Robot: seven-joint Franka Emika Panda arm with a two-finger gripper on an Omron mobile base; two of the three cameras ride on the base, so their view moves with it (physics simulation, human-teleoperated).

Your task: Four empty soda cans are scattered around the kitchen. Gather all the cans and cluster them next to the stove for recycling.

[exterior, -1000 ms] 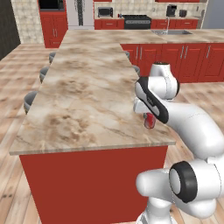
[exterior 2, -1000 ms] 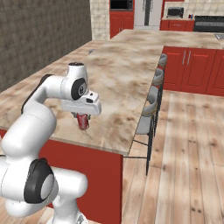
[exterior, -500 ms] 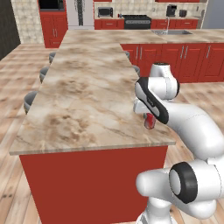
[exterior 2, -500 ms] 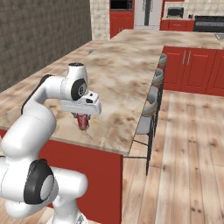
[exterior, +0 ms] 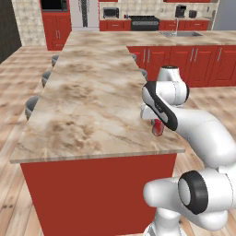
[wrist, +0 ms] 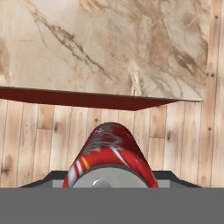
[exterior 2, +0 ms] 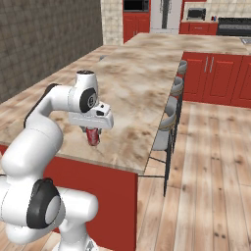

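Observation:
My gripper [exterior: 157, 124] is shut on a red soda can [exterior: 158, 131] with a silver top, holding it upright at the near right corner of the long marble island [exterior: 92, 101]. From the right base view the gripper [exterior 2: 92, 132] hangs under the white hand with the can [exterior 2: 93, 139] between its fingers. The hand view looks down along the can [wrist: 109, 151], with wood floor under it and the island's edge [wrist: 87, 98] just beyond. The black stove [exterior: 144, 18] stands far off against the back wall, also seen as the stove [exterior 2: 234, 20] at the top right.
Several grey stools [exterior: 33, 105] line the island's left side, with other stools [exterior 2: 165, 128] on its right in the right base view. Red cabinets [exterior: 203, 62] and a sink counter [exterior: 179, 34] run along the right. Open wood floor [exterior 2: 211, 186] lies around the island.

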